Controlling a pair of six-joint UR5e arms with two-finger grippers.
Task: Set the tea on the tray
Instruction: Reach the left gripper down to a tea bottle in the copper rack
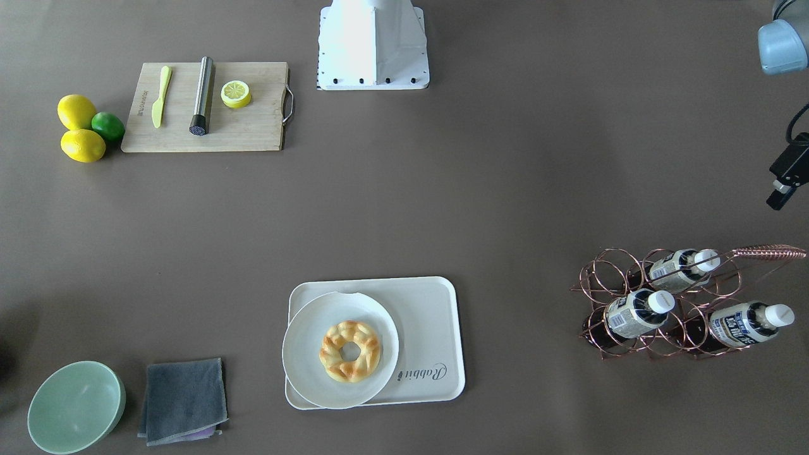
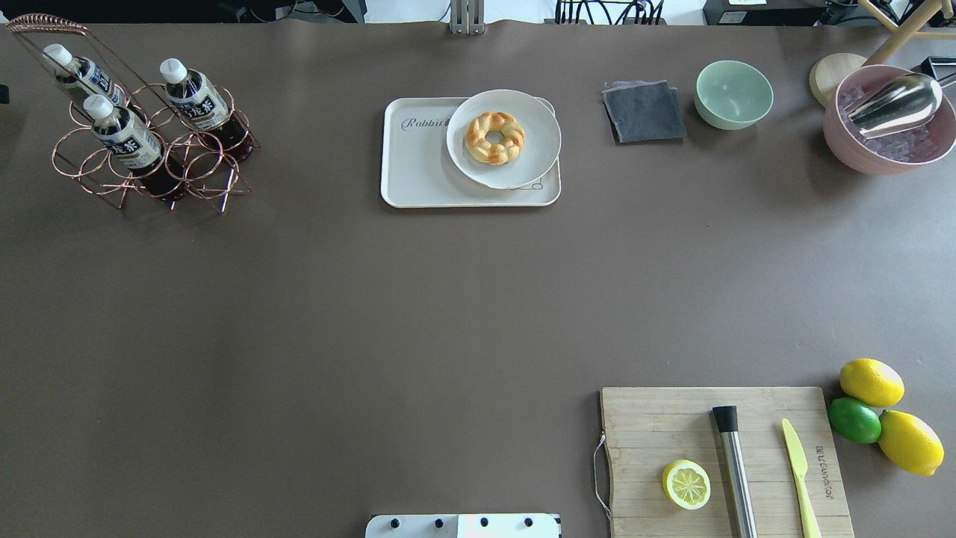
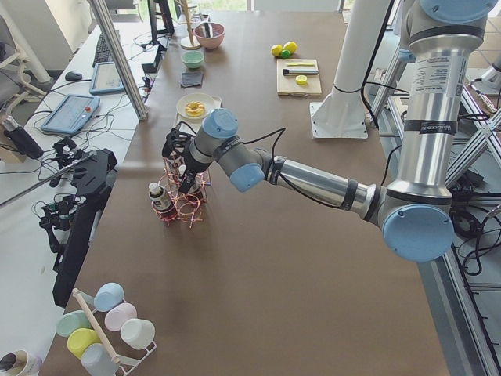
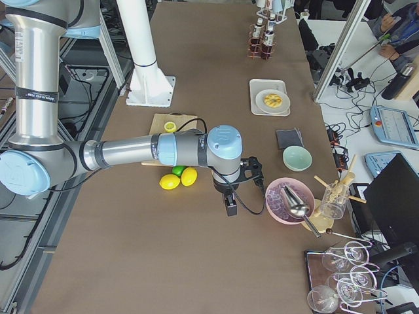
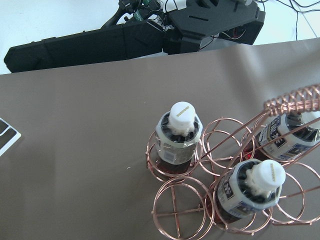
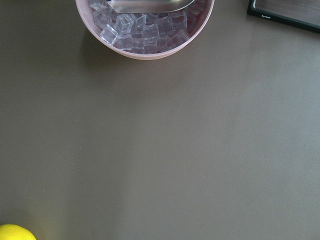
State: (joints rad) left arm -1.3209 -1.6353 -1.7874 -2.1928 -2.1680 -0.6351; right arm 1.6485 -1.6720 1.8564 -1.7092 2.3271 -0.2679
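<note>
**A:** Tea?

**B:** Small clear plastic bottle of dark tea (image 5: 180, 135), white-capped, stands in an end ring of the copper wire rack (image 5: 177, 210) on the brown desk (image 2: 373, 299). Cap up, long axis vertical.

**A:** Pincers?

**B:** Left pincer (image 3: 186, 184) hangs over the rack, right pincer (image 4: 230, 206) is well apart from it. Spread or pressed together: cannot tell for either.

**A:** Risks?

**B:** The ring hugs the bottle, so a slanted pull would likely snag and drag the rack. The cream-white rectangular plastic tray (image 1: 436, 303), well apart from the rack, is half covered by a round white plate (image 1: 303, 354). Bottle may tip on a rim.
</note>
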